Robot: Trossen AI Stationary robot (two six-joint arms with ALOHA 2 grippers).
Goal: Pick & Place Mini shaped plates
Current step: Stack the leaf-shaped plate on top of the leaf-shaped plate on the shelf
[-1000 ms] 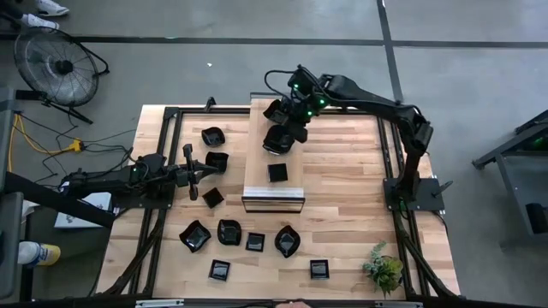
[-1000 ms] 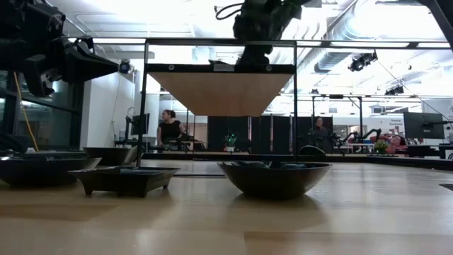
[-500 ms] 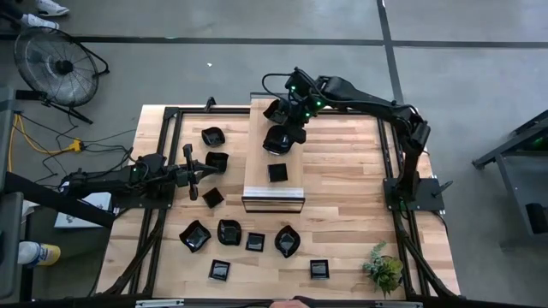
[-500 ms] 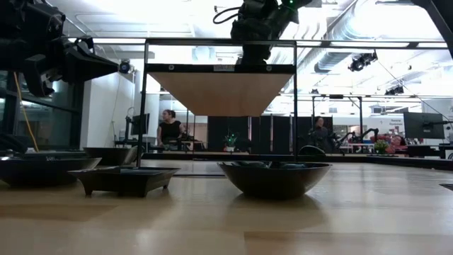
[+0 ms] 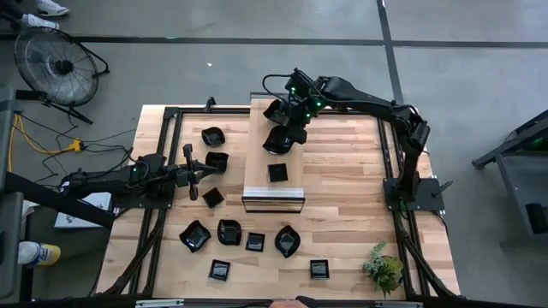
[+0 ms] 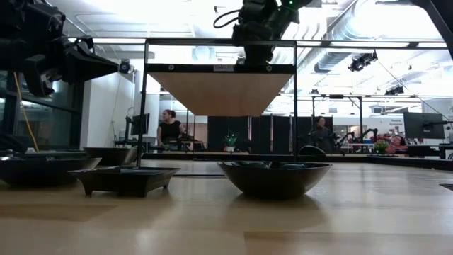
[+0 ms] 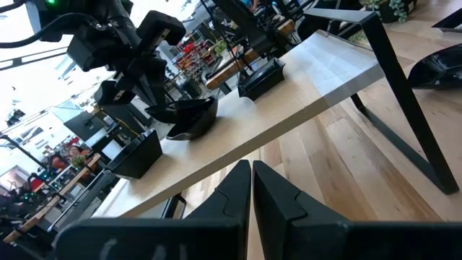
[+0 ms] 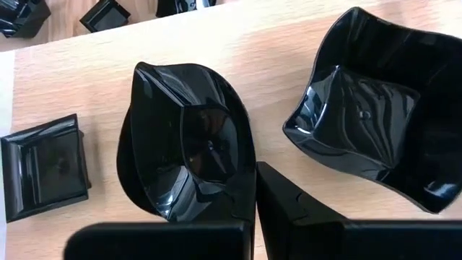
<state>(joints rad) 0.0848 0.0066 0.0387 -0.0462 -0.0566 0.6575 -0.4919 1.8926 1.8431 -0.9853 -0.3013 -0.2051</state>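
Right wrist view: right pincer (image 8: 253,189) grips leaf-like plate (image 8: 189,144) (rim only).

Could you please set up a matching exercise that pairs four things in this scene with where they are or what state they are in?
Things:
1. leaf-like plate
2. left gripper
3. green plant
4. fan

Places or states:
A. on the floor, off the table
B. shut and empty, left of the raised shelf
C. between the fingers of the right gripper, over the shelf
D. at the table corner on the right arm's side

Pairs: 1-C, 2-B, 3-D, 4-A
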